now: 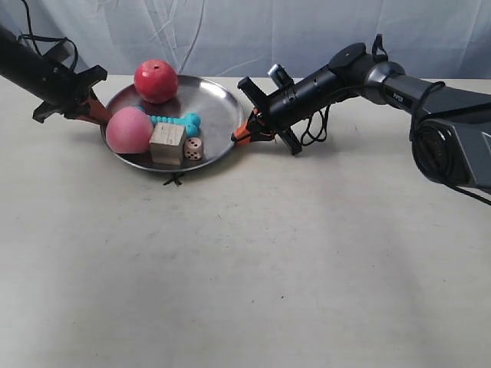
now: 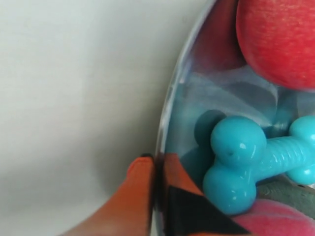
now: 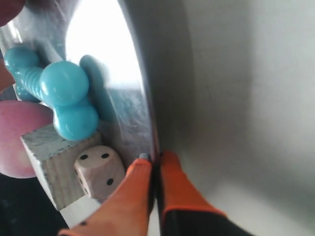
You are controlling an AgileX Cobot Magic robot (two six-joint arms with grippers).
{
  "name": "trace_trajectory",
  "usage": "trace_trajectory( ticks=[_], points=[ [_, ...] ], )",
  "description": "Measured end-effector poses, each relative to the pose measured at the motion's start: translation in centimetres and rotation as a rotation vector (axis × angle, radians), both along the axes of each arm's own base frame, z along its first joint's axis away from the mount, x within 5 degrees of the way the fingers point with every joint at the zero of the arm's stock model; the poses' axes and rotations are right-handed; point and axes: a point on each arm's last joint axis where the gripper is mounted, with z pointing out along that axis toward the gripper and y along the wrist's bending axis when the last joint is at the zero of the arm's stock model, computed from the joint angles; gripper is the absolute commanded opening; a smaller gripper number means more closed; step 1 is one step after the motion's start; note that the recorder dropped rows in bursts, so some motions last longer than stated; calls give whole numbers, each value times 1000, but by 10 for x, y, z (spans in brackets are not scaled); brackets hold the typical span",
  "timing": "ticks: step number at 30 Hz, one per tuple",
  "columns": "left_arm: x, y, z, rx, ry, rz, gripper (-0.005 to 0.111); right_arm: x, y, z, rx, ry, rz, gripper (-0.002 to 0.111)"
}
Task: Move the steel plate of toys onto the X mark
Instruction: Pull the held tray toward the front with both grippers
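Exterior view has the plate (image 1: 215, 115) at upper left, its lower rim just over the X mark (image 1: 174, 181). Left claw (image 2: 156, 164) and right claw (image 3: 153, 162) each pinch the rim (opposite sides). Better keep both level and move together, or the toys (image 1: 167, 142) may roll.

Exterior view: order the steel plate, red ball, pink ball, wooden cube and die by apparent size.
1. steel plate
2. pink ball and red ball: about alike; pink sits nearer, so unranked
3. wooden cube
4. die
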Motion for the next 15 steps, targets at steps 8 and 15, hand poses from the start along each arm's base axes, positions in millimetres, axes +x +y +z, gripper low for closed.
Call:
trace_trajectory(
  ticks=[8, 15],
  points=[
    [-6, -1, -5, -12, 39, 9, 0, -1, -1, 10, -35, -22, 20, -1],
    [-7, -1, 11, -8, 10, 9, 0, -1, -1, 20, -36, -36, 17, -1]
  ],
)
